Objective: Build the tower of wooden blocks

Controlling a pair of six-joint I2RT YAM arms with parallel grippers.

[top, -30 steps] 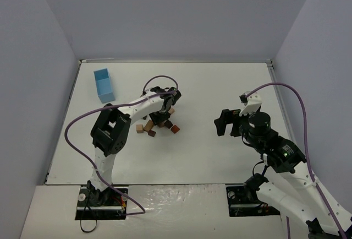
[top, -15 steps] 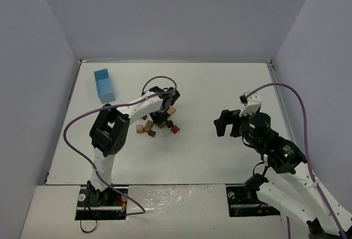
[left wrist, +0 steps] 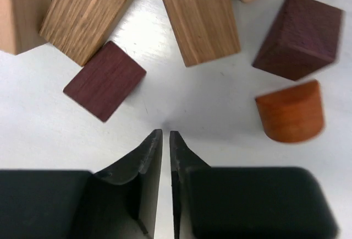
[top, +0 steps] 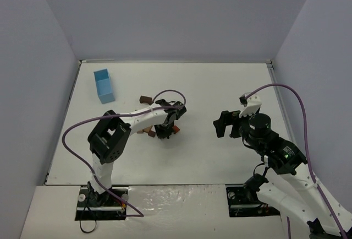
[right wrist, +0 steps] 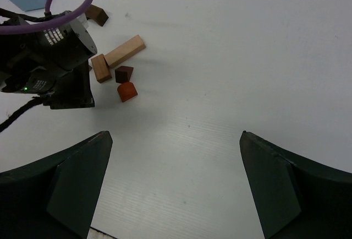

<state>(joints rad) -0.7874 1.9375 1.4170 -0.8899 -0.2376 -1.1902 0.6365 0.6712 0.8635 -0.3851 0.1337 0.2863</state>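
Wood blocks [top: 149, 132] lie loose on the white counter [top: 220, 85], left of its middle, bunched close around my left tool [left wrist: 165, 134]. That tool is narrow: its two fingers stand almost together with only a thin slit between them, and nothing is in it. Its tips point down at a bare patch of counter ringed by the pieces and touch none of them.

Seen from the left wrist, a small dark cube [left wrist: 104, 80] lies just beyond the tips to one side, and a reddish-orange half-round piece [left wrist: 290, 112] just beyond them to the other. Farther out lie a tan cube [left wrist: 16, 13], an oak block [left wrist: 88, 13], a long oak bar [left wrist: 198, 16] and a dark purple-brown block [left wrist: 300, 35], each flat on the counter, none resting on another.

One lone dark brown block [top: 146, 99] sits apart on the far side, between the cluster and the light blue box [top: 104, 85] at the far left.

My right tool [right wrist: 176, 140] hangs above bare counter to the right, well apart from the blocks, its fingers spread wide and holding nothing.
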